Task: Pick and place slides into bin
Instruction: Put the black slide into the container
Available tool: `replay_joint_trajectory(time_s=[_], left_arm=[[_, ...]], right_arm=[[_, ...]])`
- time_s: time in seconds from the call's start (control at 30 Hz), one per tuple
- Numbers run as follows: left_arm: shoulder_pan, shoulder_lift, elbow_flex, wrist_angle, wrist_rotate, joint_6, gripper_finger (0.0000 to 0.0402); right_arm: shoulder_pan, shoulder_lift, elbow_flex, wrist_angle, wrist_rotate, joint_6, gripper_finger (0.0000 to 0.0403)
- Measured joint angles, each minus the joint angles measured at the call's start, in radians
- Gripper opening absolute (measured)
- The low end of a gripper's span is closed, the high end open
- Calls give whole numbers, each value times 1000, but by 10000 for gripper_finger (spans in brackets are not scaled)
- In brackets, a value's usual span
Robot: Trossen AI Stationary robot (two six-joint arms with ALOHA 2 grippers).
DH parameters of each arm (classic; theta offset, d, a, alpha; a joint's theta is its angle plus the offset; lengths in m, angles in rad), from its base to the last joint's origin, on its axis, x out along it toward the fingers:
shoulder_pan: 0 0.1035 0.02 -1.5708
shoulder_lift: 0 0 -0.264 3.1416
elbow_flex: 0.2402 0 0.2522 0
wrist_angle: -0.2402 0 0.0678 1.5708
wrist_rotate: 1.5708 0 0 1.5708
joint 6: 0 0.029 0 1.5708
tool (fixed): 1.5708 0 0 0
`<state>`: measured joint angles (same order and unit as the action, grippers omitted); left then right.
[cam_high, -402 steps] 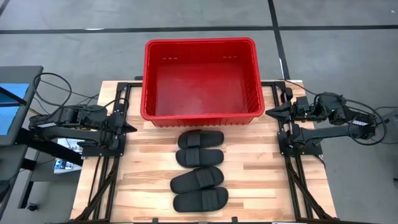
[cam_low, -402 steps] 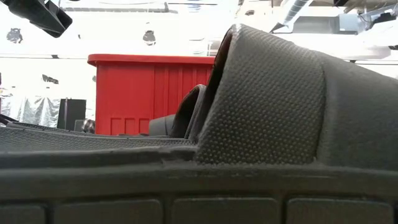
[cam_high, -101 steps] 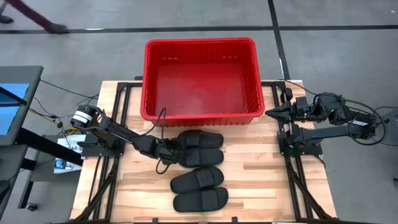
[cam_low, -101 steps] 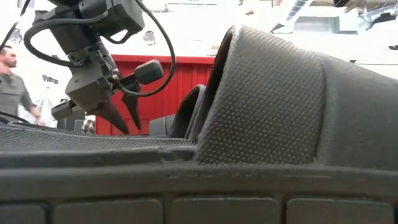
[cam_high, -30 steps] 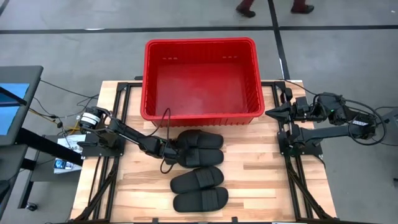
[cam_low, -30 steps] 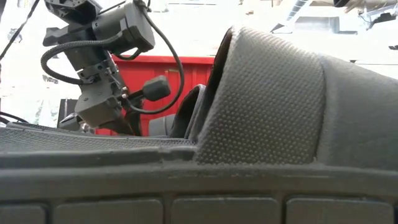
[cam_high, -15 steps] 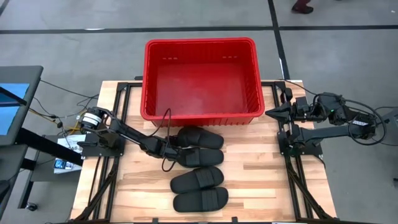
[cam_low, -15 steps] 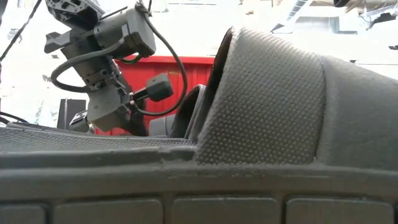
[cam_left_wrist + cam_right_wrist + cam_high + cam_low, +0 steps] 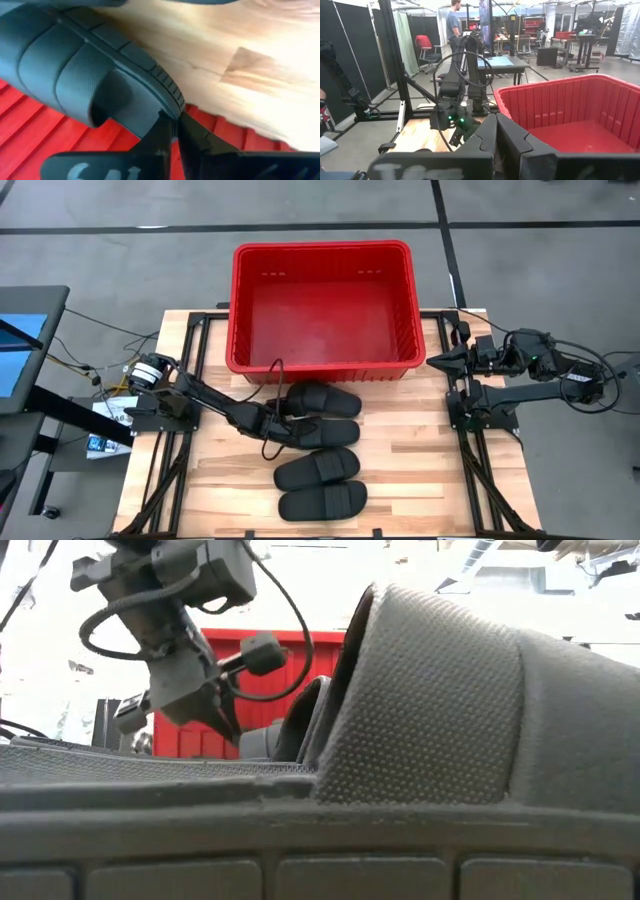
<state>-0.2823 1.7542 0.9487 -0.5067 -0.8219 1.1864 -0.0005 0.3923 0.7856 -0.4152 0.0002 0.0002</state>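
Workshop benches and a standing person [image 9: 454, 20] show only past the right gripper [image 9: 495, 131], fingers together, parked at the table's right edge. On the wooden table [image 9: 420, 450] the red bin [image 9: 322, 305] stands empty at the back. Four black slides [image 9: 320, 450] lie crosswise, stacked front to back. The left gripper [image 9: 283, 418] is clamped on the rearmost slide's [image 9: 322, 401] edge, seen closest from its wrist.

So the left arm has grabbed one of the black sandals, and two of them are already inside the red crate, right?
Not quite. The left gripper is shut on the edge of a slide, but the bin holds none yet. The high view shows all four slides on the table, in front of the bin.
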Motion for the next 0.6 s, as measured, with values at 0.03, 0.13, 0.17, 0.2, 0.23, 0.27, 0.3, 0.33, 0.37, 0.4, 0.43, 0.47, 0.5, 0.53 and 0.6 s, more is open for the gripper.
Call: replay_joint_trajectory(time_s=[0.03,0.13,0.17,0.2,0.23,0.27,0.3,0.33,0.37,0.4,0.43,0.47,0.5,0.53,0.6], left_arm=[[-3,0,15,-18,-3,-12,0],[-11,0,52,-79,-24,-32,0],[-14,0,63,-97,-35,-37,0],[-16,0,72,-114,-44,-43,0],[-19,0,80,-128,-50,-48,0],[-21,0,89,-149,-54,-57,0],[-24,-1,97,-172,-56,-69,0],[-27,-1,103,-187,-59,-80,0],[-32,-1,108,-201,-61,-90,0],[-37,-1,111,-218,-65,-99,0],[-42,-1,114,-233,-70,-108,0],[-48,-1,118,-248,-79,-114,0],[-55,-1,123,-259,-90,-118,0],[-62,-1,126,-266,-104,-119,0],[-74,-1,132,-278,-128,-119,0]], right_arm=[[0,0,0,0,0,0,0],[0,0,0,0,0,0,0],[0,0,0,0,0,0,0],[0,0,0,0,0,0,0],[0,0,0,0,0,0,0],[0,0,0,0,0,0,0],[0,0,0,0,0,0,0],[0,0,0,0,0,0,0],[0,0,0,0,0,0,0],[0,0,0,0,0,0,0],[0,0,0,0,0,0,0],[0,0,0,0,0,0,0],[0,0,0,0,0,0,0],[0,0,0,0,0,0,0],[0,0,0,0,0,0,0]])
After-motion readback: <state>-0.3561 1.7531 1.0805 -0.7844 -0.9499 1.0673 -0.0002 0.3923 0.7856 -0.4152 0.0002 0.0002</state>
